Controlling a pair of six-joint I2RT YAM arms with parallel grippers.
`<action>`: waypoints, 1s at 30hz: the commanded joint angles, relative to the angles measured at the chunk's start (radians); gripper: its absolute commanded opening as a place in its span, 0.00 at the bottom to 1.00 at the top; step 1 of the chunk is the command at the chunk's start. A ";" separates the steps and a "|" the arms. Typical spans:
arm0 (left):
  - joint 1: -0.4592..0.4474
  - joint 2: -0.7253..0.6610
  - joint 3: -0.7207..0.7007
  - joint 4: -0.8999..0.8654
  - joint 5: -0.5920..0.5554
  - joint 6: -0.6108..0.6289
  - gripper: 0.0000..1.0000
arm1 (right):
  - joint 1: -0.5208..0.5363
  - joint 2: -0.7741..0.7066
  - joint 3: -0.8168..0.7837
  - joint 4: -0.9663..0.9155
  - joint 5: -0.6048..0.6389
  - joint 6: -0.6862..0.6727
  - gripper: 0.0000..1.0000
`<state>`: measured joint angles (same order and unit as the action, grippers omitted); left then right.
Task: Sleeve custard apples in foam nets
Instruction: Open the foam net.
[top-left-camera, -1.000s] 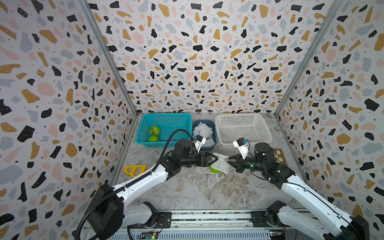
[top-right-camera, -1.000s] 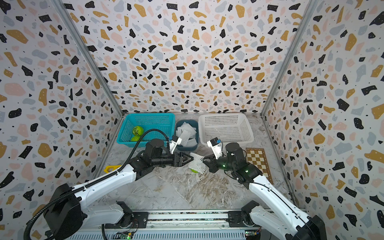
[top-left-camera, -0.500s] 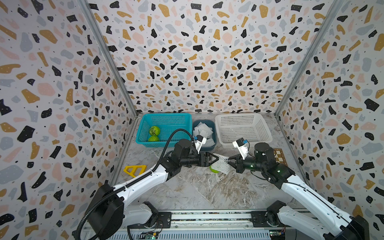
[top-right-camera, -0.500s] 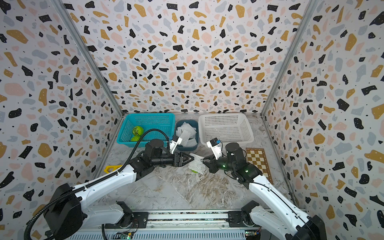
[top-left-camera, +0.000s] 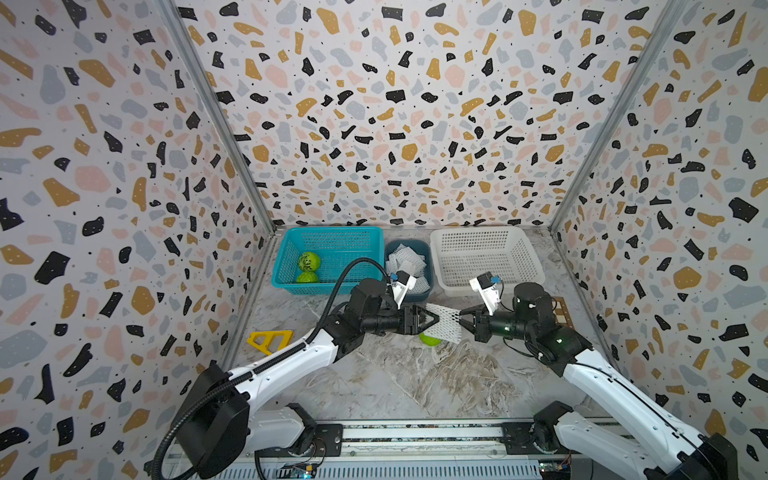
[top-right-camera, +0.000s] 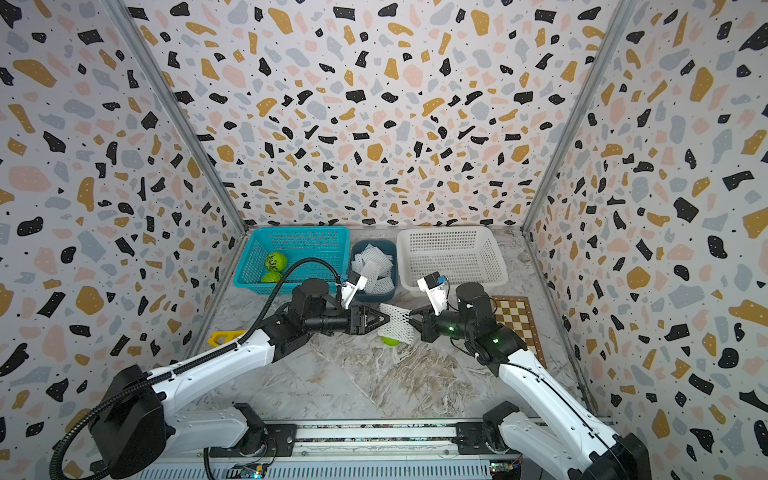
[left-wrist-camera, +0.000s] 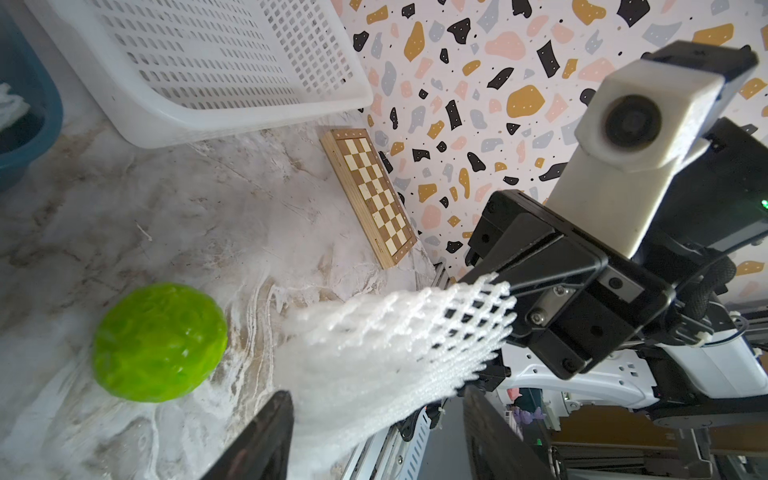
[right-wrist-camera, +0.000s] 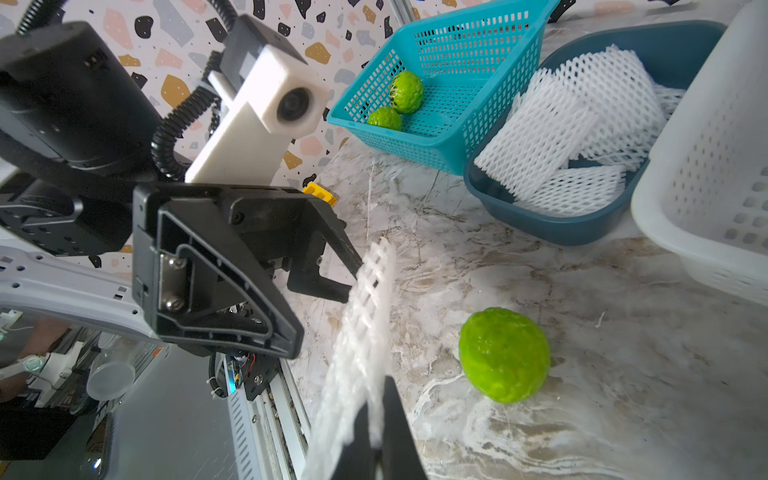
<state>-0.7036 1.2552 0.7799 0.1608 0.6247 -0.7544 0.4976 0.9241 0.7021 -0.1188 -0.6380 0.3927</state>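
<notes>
A white foam net (top-left-camera: 444, 322) (top-right-camera: 395, 322) hangs above the table between my two grippers. My right gripper (top-left-camera: 462, 322) (right-wrist-camera: 376, 399) is shut on its right end. My left gripper (top-left-camera: 434, 320) (left-wrist-camera: 378, 399) is open, with its jaws standing on either side of the net's left end (left-wrist-camera: 395, 345). One green custard apple (top-left-camera: 430, 339) (left-wrist-camera: 160, 343) (right-wrist-camera: 505, 355) lies on the table just under the net. Two more custard apples (top-left-camera: 308, 261) (top-left-camera: 306, 277) sit in the teal basket (top-left-camera: 332, 237).
A dark blue bin (top-left-camera: 409, 293) with several spare foam nets (right-wrist-camera: 561, 137) stands between the teal basket and a white perforated basket (top-left-camera: 486, 287) along the back. A yellow triangle (top-left-camera: 270, 338) lies at the left, a chessboard (top-right-camera: 515, 320) at the right.
The left gripper's jaws have come a little closer together round the net's end. Both arms and the net have shifted a little to the right; the fruit stays where it was.
</notes>
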 joint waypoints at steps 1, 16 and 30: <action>-0.005 0.000 -0.009 0.054 0.023 -0.003 0.53 | -0.015 -0.006 0.019 0.019 -0.017 0.016 0.03; -0.005 -0.045 -0.056 0.124 0.026 -0.032 0.21 | -0.067 -0.011 -0.004 0.027 -0.027 0.047 0.03; -0.006 -0.051 -0.064 0.112 -0.057 -0.012 0.69 | -0.067 -0.024 -0.022 0.063 -0.112 0.081 0.03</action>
<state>-0.7036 1.2232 0.7139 0.2398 0.5880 -0.7807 0.4328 0.9215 0.6861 -0.0803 -0.7166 0.4637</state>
